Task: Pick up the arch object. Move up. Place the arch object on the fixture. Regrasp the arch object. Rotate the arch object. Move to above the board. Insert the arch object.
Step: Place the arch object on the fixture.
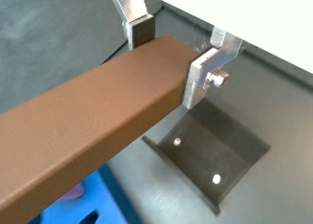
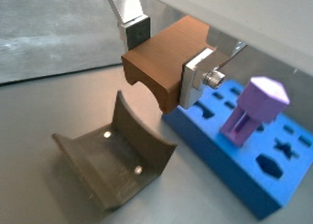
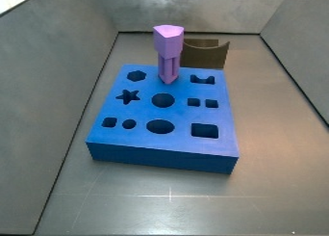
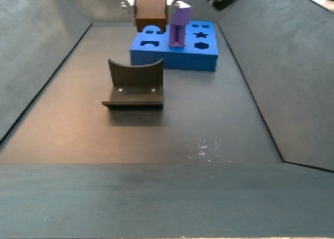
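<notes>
My gripper (image 2: 166,65) is shut on the arch object (image 2: 156,56), a reddish-brown bar with an arched notch in its end face. The silver fingers (image 2: 197,74) clamp its two sides. In a wrist view the bar (image 1: 91,118) runs long between the fingers (image 1: 200,78). The gripper (image 4: 151,1) holds it high in the air, above and beyond the fixture (image 4: 135,85). The fixture, dark with a scooped top, also shows below the bar in both wrist views (image 2: 116,159) (image 1: 208,159). The blue board (image 3: 167,124) lies beside it (image 2: 239,154).
A purple faceted peg (image 3: 168,52) stands upright in the board near the fixture (image 3: 206,55); it also shows in a wrist view (image 2: 257,109). Grey walls enclose the floor on both sides (image 4: 39,77).
</notes>
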### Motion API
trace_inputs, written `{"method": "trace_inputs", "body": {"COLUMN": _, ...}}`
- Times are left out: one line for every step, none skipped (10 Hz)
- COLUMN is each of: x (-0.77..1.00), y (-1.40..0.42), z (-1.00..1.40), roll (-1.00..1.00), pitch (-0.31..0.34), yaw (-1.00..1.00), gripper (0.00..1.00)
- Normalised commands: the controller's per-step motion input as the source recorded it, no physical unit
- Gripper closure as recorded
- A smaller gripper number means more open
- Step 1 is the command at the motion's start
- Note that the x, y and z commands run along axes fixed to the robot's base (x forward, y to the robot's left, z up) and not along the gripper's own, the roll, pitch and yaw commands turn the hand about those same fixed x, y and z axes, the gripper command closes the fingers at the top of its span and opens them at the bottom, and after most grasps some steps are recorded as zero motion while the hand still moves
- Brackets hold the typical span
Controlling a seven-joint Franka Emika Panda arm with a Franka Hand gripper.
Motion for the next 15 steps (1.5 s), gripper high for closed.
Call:
{"method": "trace_inputs", "body": {"x": 0.55, "y": 0.06, "z": -0.01, "roll": -0.4, "pitch": 0.107, "yaw": -0.11, "gripper": 1.0}}
{"method": "trace_inputs", "body": {"x": 0.49, "y": 0.05, "z": -0.01, "roll": -0.26, "pitch": 0.094, "yaw": -0.1, "gripper": 1.0}}
{"method": "trace_inputs", "body": {"x": 0.38, "y": 0.04, "z": -0.01, "roll": -0.19, "pitch": 0.076, "yaw": -0.1, "gripper": 1.0}}
{"method": "trace_inputs", "body": {"x": 0.28, "y": 0.04, "z": -0.01, "roll": -0.17, "pitch": 0.066, "yaw": -0.08, "gripper": 1.0}}
{"method": "trace_inputs", "body": {"x": 0.23, "y": 0.04, "z": -0.01, "roll": -0.17, "pitch": 0.067, "yaw": -0.08, "gripper": 1.0}}
{"method": "trace_inputs", "body": {"x": 0.15, "y": 0.07, "z": -1.0, "roll": -1.0, "pitch": -0.022, "yaw": -0.08, "gripper": 1.0}}
{"method": "trace_inputs", "body": {"x": 0.12, "y": 0.08, "z": -1.0, "roll": -1.0, "pitch": -0.026, "yaw": -0.08, "gripper": 1.0}}
{"method": "trace_inputs", "body": {"x": 0.13, "y": 0.08, "z": -1.0, "roll": -1.0, "pitch": -0.005, "yaw": -0.08, "gripper": 1.0}}
{"method": "trace_inputs", "body": {"x": 0.14, "y": 0.08, "z": -1.0, "roll": -1.0, "pitch": 0.012, "yaw": -0.08, "gripper": 1.0}}
{"method": "trace_inputs", "body": {"x": 0.16, "y": 0.1, "z": -1.0, "roll": -1.0, "pitch": 0.045, "yaw": -0.08, "gripper": 1.0}}
{"method": "trace_inputs", "body": {"x": 0.17, "y": 0.1, "z": -1.0, "roll": -1.0, "pitch": 0.058, "yaw": -0.09, "gripper": 1.0}}
{"method": "trace_inputs", "body": {"x": 0.17, "y": 0.11, "z": -1.0, "roll": -0.91, "pitch": 0.062, "yaw": -0.1, "gripper": 1.0}}
{"method": "trace_inputs", "body": {"x": 0.18, "y": 0.11, "z": -1.0, "roll": -0.75, "pitch": 0.062, "yaw": -0.1, "gripper": 1.0}}
{"method": "trace_inputs", "body": {"x": 0.2, "y": 0.12, "z": -1.0, "roll": -0.53, "pitch": 0.065, "yaw": -0.1, "gripper": 1.0}}
{"method": "trace_inputs", "body": {"x": 0.19, "y": 0.13, "z": -0.94, "roll": -0.37, "pitch": 0.071, "yaw": -0.11, "gripper": 1.0}}
